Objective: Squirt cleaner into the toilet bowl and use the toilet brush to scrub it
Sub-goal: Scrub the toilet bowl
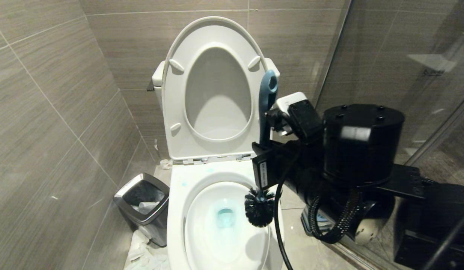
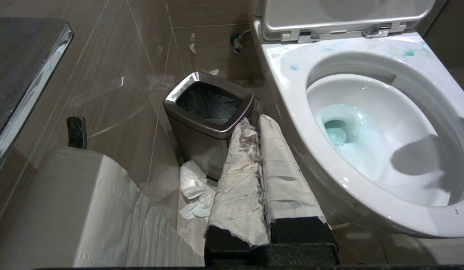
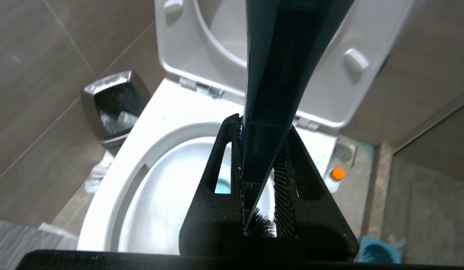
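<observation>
Over the right side of the toilet bowl (image 1: 175, 210) the right tool (image 1: 265, 146) holds the toilet brush (image 1: 267, 108) upright, clamped narrow on the teal handle about midway, with the dark bristle head (image 1: 259, 208) hanging just inside the rim. Turquoise cleaner (image 1: 225, 216) pools at the drain. The brush looks light, its plastic handle stiff but smooth and likely slippery, so a grip lower down would probably resist twisting better when scrubbing — the bristles will flex, and the glazed ceramic is hard and slick. The left tool (image 2: 260, 123), paper-wrapped, sits shut and empty beside the bowl near the chrome-rimmed bin (image 2: 208, 99).
</observation>
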Available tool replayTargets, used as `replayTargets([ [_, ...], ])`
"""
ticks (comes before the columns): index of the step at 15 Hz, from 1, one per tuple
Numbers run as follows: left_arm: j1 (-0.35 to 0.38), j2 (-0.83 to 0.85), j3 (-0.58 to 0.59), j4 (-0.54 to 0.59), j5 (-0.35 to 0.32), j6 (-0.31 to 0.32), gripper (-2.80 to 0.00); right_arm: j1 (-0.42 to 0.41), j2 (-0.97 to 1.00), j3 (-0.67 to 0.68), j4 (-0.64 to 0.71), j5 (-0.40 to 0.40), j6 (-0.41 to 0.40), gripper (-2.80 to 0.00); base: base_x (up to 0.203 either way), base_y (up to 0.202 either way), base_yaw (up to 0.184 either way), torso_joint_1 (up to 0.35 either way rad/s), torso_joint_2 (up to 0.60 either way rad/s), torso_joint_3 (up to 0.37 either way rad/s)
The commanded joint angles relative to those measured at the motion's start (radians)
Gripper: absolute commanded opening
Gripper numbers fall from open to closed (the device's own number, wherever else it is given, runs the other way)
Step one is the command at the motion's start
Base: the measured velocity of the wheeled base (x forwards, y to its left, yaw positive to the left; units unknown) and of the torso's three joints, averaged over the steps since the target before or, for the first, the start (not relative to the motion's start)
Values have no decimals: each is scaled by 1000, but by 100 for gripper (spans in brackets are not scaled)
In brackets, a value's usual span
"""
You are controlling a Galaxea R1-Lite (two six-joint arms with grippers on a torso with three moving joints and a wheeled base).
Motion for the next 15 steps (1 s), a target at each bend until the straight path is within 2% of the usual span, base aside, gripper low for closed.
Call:
replayTargets([
  [1,0,1,1,0,0,0,-280,-2,111,-18,-5,-1,28,-280,0,0,0,0,0,0],
  [4,0,1,0,0,0,0,-280,-37,235,-99,-6,2,61,-280,0,0,0,0,0,0],
  [8,0,1,2,0,0,0,-280,-97,427,-271,-5,4,65,-280,0,0,0,0,0,0],
  [15,0,1,1,0,0,0,-280,-126,663,-592,50,5,62,-280,0,0,0,0,0,0],
])
